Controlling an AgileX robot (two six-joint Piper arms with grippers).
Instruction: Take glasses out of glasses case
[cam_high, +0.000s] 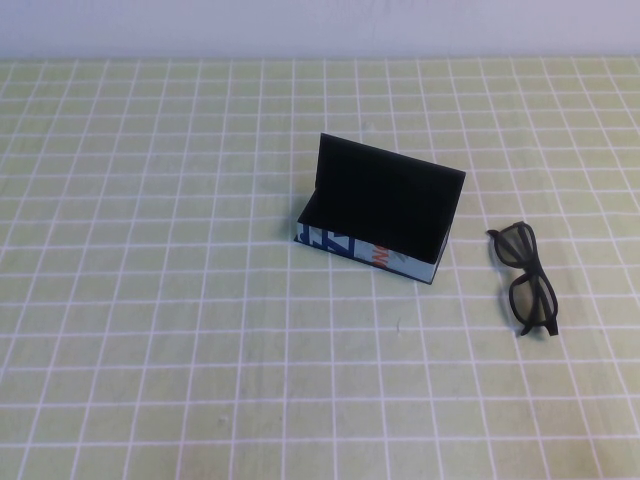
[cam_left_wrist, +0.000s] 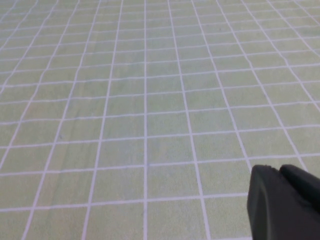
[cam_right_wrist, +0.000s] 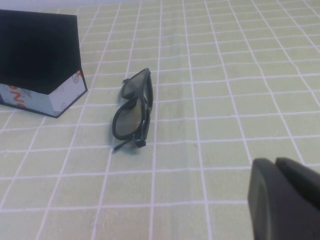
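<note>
Glasses case (cam_high: 378, 210): rectangular black box, flat lid hinged upright, printed light front with blue and orange marks, mid-table (cam_high: 150, 300), which is covered in a green, white-gridded cloth. Glasses (cam_high: 527, 278): thick black plastic frame, dark lenses, lying on the table just right of the case, apart from it. Left gripper (cam_left_wrist: 285, 202) and right gripper (cam_right_wrist: 285, 197): only a dark, cut-off body part shows in each wrist view; I cannot tell the fingers' state. Neither shows in the high view.

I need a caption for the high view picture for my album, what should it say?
Black glasses lie on the checked table, to the right of the open glasses case; neither the left gripper nor the right gripper appears in this view.
</note>
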